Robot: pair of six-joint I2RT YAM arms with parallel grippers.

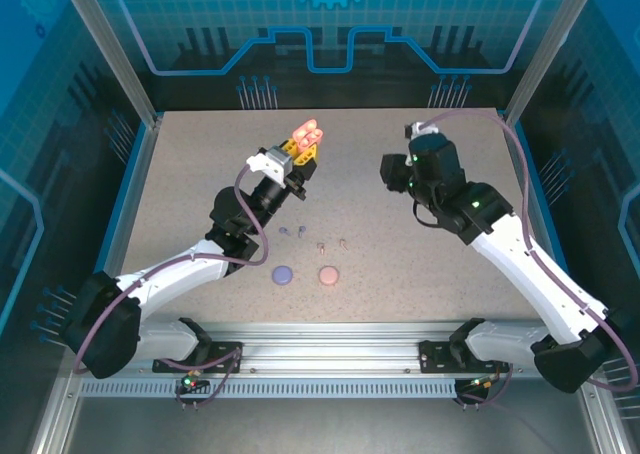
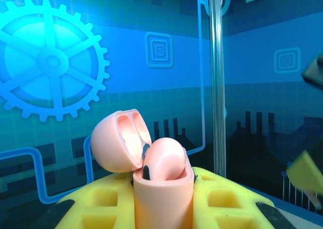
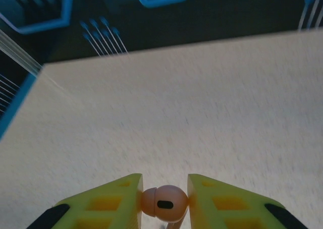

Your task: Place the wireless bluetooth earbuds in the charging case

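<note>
My left gripper (image 1: 299, 154) (image 2: 164, 196) is shut on the coral-orange charging case (image 2: 163, 198) and holds it upright above the table's far middle. The case's lid (image 2: 117, 140) is swung open to the left, and one coral earbud (image 2: 164, 158) sits in the body. In the top view the open case (image 1: 306, 133) shows above the yellow fingers (image 1: 290, 157). My right gripper (image 3: 164, 201) (image 1: 393, 173) is shut on another coral earbud (image 3: 164, 203), held above the table to the right of the case. Two purple earbuds (image 1: 291, 231) and two pale pink earbuds (image 1: 332, 243) lie on the table.
A closed purple case (image 1: 283, 274) and a closed pink case (image 1: 328, 274) lie near the front middle of the speckled table (image 1: 200, 174). Blue-patterned walls with metal posts (image 2: 217, 82) enclose the table's sides and back.
</note>
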